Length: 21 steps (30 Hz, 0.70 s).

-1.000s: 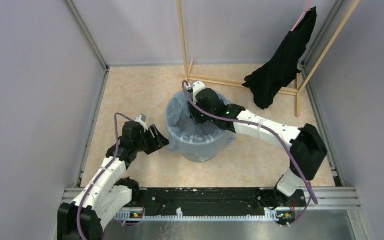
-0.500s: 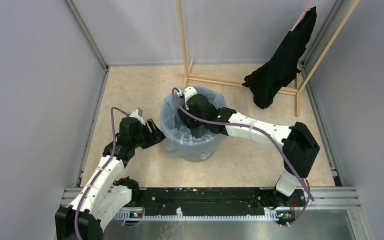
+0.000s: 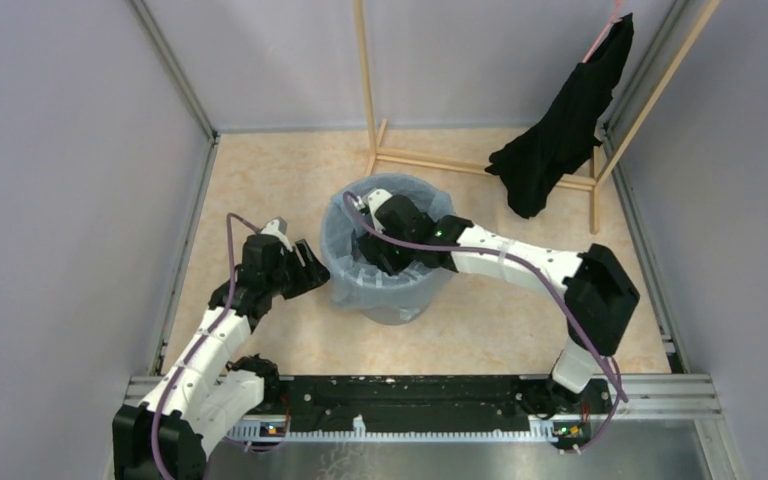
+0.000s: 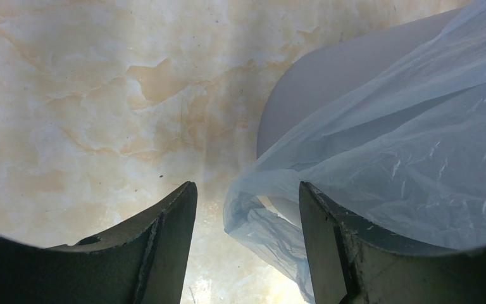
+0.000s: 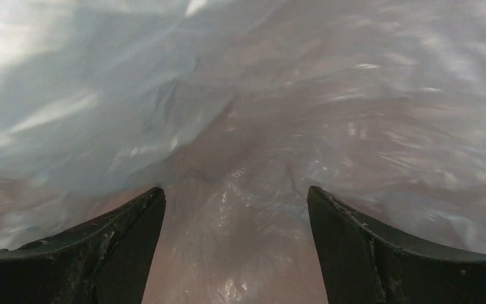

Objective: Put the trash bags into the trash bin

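Observation:
The round grey trash bin point(image 3: 400, 305) stands mid-floor, lined with the pale-blue translucent trash bag point(image 3: 345, 262), whose edge drapes over the rim. My right gripper point(image 3: 380, 255) reaches down inside the bin; in the right wrist view it point(image 5: 235, 209) is open with crinkled bag plastic point(image 5: 259, 126) ahead. My left gripper point(image 3: 318, 270) is open just left of the bin; in the left wrist view it point(image 4: 248, 202) stands over the floor with a hanging fold of bag point(image 4: 272, 221) between its fingers and the bin wall point(image 4: 329, 88) beyond.
A wooden rack point(image 3: 480, 165) stands behind the bin with a black cloth garment point(image 3: 560, 130) hanging at back right. Grey walls enclose the beige marbled floor point(image 3: 260, 190). A metal rail point(image 3: 420, 390) runs along the near edge.
The bin and bag shifted left, then steadied. My right gripper moved toward the near edge and sank deeper into the bin. My left gripper drew back slightly left, staying beside the bin.

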{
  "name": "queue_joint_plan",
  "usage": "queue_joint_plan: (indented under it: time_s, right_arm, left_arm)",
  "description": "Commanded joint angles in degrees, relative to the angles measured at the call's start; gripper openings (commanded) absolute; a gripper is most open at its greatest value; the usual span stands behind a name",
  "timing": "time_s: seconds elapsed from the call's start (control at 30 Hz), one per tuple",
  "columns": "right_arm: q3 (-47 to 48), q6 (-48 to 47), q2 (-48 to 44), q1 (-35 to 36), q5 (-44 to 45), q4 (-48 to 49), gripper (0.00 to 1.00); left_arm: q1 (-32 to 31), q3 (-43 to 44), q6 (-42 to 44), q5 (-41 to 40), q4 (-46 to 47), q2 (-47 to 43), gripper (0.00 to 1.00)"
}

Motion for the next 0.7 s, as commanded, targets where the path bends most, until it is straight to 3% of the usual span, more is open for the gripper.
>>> queue_joint_plan:
  time_s: [0.0,0.2,0.4,0.67]
  right_arm:
    - [-0.14,0.44,4.07,0.04,-4.96,0.22,0.83]
    - [2.51,1.50,12.46,0.08,-8.37,2.71,0.76]
    - [1.46,5.77,15.64,0.11,-12.58,6.73,0.74]
    - [5.50,5.65,9.07,0.23,-9.96,0.27,0.75]
  left_arm:
    - [0.12,0.35,1.71,-1.34,2.29,-0.14,0.67]
    - [0.12,-2.10,1.04,0.91,5.14,0.43,0.67]
    - [0.12,-2.88,0.42,3.02,5.46,0.03,0.67]
    - [0.12,-2.75,0.07,3.51,5.07,-0.36,0.66]
